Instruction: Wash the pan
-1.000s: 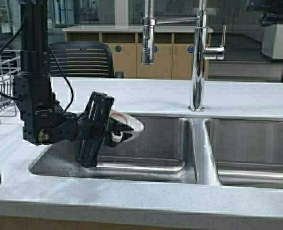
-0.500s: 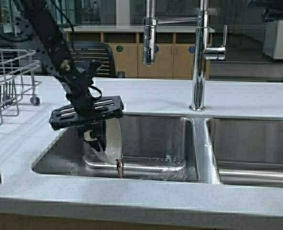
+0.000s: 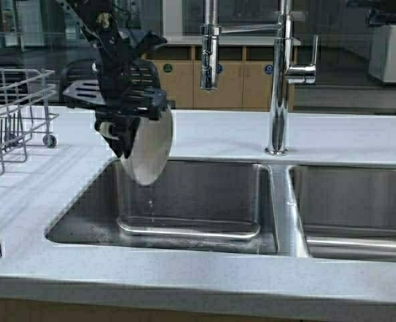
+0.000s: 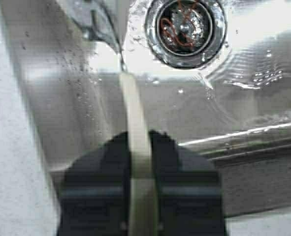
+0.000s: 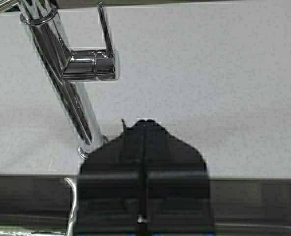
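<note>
My left gripper [image 3: 120,127] is shut on the rim of the white pan [image 3: 151,151] and holds it on edge above the left sink basin [image 3: 204,194]. The pan's plain white side faces the high view, and its handle and any mark inside are hidden. In the left wrist view the pan [image 4: 133,103] shows edge-on between the fingers of the left gripper [image 4: 138,135], above the wet basin floor. My right gripper [image 5: 144,123] is shut and empty over the counter beside the faucet base.
A chrome faucet [image 3: 278,80] with a spray head [image 3: 208,54] stands behind the divider between the basins. The drain strainer [image 4: 184,27] holds red scraps. A wire dish rack [image 3: 10,114] sits on the counter at left. The right basin [image 3: 352,201] lies to the right.
My left arm has lifted the pan out of the basin, from low and tilted with red residue running off it to held on edge above the sink. Water drips from it.
</note>
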